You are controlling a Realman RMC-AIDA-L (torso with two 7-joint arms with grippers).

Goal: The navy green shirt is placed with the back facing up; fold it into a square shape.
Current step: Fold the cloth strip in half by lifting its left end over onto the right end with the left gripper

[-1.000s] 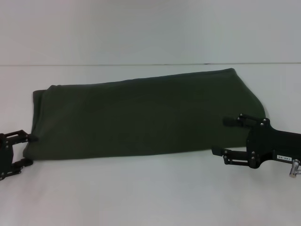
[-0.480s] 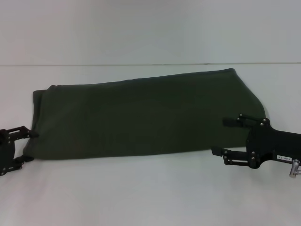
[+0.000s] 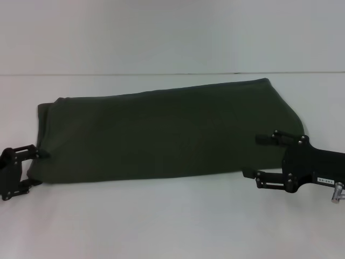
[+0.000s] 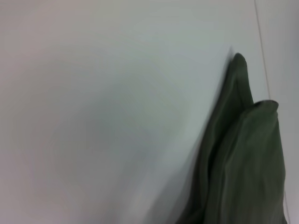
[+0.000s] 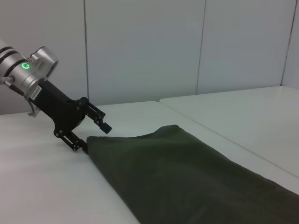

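A plain white counter [image 3: 172, 221] fills the head view, with a thin seam line running across its far part. The right wrist view alone shows the room behind: pale wall panels split by dark vertical joints. The navy green shirt [image 3: 161, 135] lies on the counter as a long folded band running left to right, its right end angled farther back. The right gripper [image 3: 253, 156] sits at the shirt's near right edge, jaws apart, unmoved over the last second. The left gripper [image 3: 40, 167], jaws also apart, straddles the shirt's near left corner, having edged rightward toward it. The left wrist view shows only layered fabric folds and bare counter.
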